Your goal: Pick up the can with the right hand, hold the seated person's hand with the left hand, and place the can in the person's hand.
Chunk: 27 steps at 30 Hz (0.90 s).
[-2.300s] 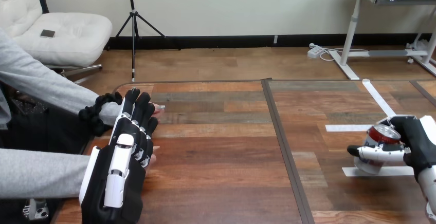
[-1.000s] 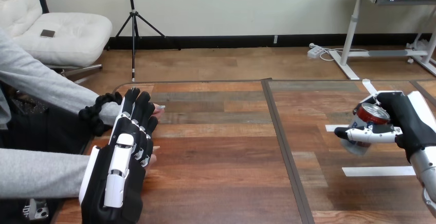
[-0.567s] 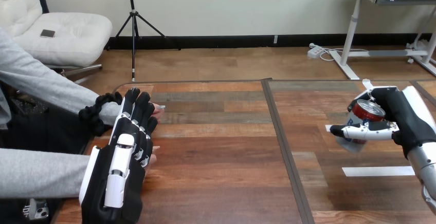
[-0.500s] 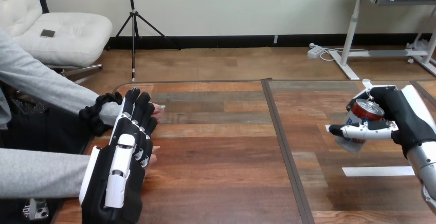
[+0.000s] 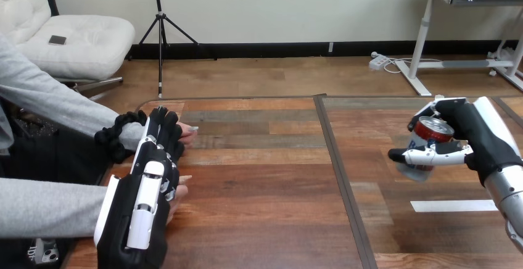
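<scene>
step: carry | can (image 5: 427, 142) is gripped by the curled right robot hand (image 5: 478, 136), held above the desk (image 5: 265, 219) at right | left robot hand (image 5: 148, 182) is laid over the person's hand (image 5: 187, 131) at left, grip cannot be told | next: can must be carried left across a wide gap

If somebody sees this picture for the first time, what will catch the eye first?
Most striking is the red-topped can, held tilted in the curled fingers of the right robot hand over the right side of the table. At the left edge, the left robot hand, black with white shells, lies over the person's hands, whose fingertips peek out beside it.
</scene>
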Each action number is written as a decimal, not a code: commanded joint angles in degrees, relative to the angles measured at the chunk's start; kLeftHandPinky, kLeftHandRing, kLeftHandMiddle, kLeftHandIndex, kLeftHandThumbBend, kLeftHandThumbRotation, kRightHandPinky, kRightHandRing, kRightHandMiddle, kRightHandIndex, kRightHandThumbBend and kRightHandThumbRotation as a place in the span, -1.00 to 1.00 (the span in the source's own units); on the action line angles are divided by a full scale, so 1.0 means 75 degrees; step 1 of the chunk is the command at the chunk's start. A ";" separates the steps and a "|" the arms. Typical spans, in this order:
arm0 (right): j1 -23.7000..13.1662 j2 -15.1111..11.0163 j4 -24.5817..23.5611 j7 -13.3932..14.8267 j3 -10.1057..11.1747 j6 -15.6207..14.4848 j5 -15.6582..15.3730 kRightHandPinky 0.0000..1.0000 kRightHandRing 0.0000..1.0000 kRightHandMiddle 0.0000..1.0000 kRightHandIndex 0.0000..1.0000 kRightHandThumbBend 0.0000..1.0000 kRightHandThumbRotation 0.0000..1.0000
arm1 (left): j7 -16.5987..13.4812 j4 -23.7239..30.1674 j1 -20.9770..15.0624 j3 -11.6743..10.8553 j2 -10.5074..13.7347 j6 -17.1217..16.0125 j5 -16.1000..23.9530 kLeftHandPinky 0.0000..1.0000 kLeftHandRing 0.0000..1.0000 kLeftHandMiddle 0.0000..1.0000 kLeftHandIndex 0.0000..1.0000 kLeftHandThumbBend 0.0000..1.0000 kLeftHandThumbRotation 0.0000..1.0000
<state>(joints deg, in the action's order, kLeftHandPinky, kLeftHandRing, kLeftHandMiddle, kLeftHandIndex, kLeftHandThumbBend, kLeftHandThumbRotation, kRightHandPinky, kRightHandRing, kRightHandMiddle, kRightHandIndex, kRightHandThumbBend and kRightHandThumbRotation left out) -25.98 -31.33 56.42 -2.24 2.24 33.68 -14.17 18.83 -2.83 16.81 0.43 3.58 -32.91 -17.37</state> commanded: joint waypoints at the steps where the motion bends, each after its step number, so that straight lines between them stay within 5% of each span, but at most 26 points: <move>1: -0.0237 -0.0186 -0.0559 -0.0053 0.0014 0.0354 0.0121 -0.55 -0.48 -0.29 -0.17 0.74 -1.00 | -0.0223 0.0087 -0.0339 -0.0216 0.0038 -0.0096 0.0414 1.00 1.00 0.99 0.98 -0.98 0.81; 10: -0.0185 -0.0149 -0.0730 -0.0252 -0.0018 0.0311 0.0114 -0.46 -0.39 -0.25 -0.17 0.74 -1.00 | -0.0340 0.0332 -0.0412 -0.0430 0.0569 0.0313 0.1032 1.00 1.00 0.96 0.86 -1.00 0.72; 13: -0.0174 -0.0138 -0.0768 -0.0257 -0.0027 0.0312 0.0084 -0.46 -0.40 -0.27 -0.17 0.74 -1.00 | -0.0327 0.0329 -0.0490 -0.0522 0.0849 0.0269 0.1399 0.99 1.00 0.94 0.83 -0.86 0.57; 19: -0.0166 -0.0098 -0.0794 -0.0194 -0.0043 0.0332 0.0041 -0.58 -0.52 -0.35 -0.17 0.76 -1.00 | -0.0490 0.0435 -0.0580 -0.0763 0.1365 0.0206 0.2317 0.88 0.92 0.89 0.79 -0.16 0.33; 20: -0.0165 -0.0093 -0.0794 -0.0190 -0.0046 0.0347 0.0042 -0.60 -0.53 -0.35 -0.17 0.76 -1.00 | -0.0492 0.0456 -0.0588 -0.0796 0.1416 0.0197 0.2369 0.81 0.89 0.87 0.78 0.10 0.28; 27: -0.0167 -0.0070 -0.0829 -0.0310 -0.0054 0.0218 0.0095 -0.55 -0.48 -0.29 -0.17 0.74 -1.00 | -0.0712 0.0827 -0.0573 -0.1039 0.1827 0.0329 0.3025 0.64 0.83 0.86 0.81 0.73 0.20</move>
<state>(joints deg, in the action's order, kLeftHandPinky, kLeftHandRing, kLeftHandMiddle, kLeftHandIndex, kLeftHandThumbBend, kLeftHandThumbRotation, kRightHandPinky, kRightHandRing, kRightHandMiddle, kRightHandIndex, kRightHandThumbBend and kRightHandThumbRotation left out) -24.70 -31.33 53.91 -4.46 1.86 34.60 -14.29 15.07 -1.55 16.06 -5.24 14.58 -30.27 3.04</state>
